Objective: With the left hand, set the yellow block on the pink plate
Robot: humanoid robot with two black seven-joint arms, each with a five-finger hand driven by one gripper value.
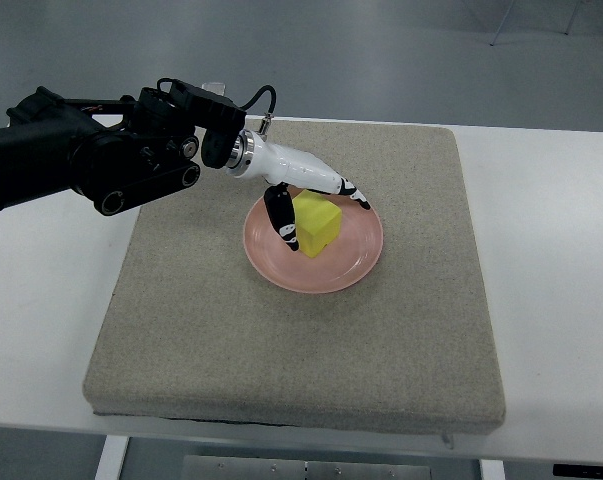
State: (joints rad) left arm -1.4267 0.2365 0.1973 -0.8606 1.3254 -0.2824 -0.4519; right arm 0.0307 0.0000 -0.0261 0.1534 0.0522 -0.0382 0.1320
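Trouble looked likeliest at release: the robot's white-and-black left hand (303, 200) was open around the bright yellow foam-like block (316, 222), which sat on the shallow round pink plate (356, 262), and a snagging finger could drag it off onto the grey mat (281, 340).

white table (551, 300), beige mat (281, 350) on it

Left arm (81, 160) cut off at picture's left edge; fingers (281, 220) hide part of yellow block (317, 222)
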